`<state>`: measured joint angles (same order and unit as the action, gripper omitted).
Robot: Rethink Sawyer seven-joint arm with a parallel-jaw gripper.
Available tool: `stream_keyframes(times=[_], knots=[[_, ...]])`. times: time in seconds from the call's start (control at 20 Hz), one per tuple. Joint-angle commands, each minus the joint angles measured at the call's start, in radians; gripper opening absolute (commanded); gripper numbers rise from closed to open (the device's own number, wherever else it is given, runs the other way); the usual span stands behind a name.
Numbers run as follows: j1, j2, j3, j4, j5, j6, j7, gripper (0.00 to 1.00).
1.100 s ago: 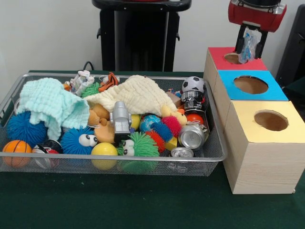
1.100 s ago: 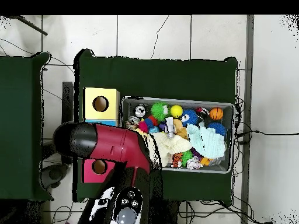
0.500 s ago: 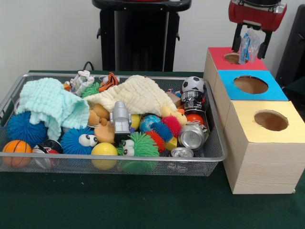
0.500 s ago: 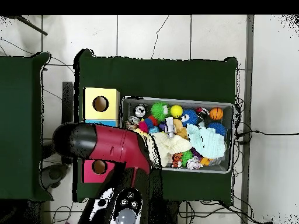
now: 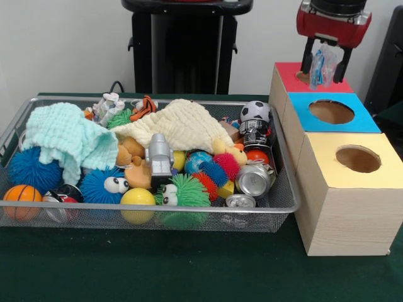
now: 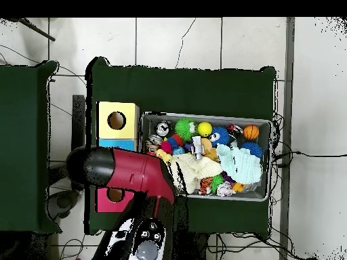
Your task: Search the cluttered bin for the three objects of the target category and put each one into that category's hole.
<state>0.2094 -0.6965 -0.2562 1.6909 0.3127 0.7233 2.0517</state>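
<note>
Gripper [image 5: 325,65] above the red box [image 5: 286,72].
Fingers closed on a crumpled plastic wrapper [image 5: 320,64], hanging just over the box's hole [image 5: 303,77]; wire bin [image 5: 284,196] nearby.

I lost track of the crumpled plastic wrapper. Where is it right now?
In the front view, the plastic wrapper hangs in the end effector at upper right, just above the red box and its hole.
</note>
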Motion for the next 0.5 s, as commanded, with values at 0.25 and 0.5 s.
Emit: stream_keyframes(times=[0.25,0.5], knots=[[-0.013,0.123,0.153,0.184,-0.001,-0.291,0.139,1.00],[0.000,0.119,0.166,0.208,0.006,-0.312,0.149,1.00]])
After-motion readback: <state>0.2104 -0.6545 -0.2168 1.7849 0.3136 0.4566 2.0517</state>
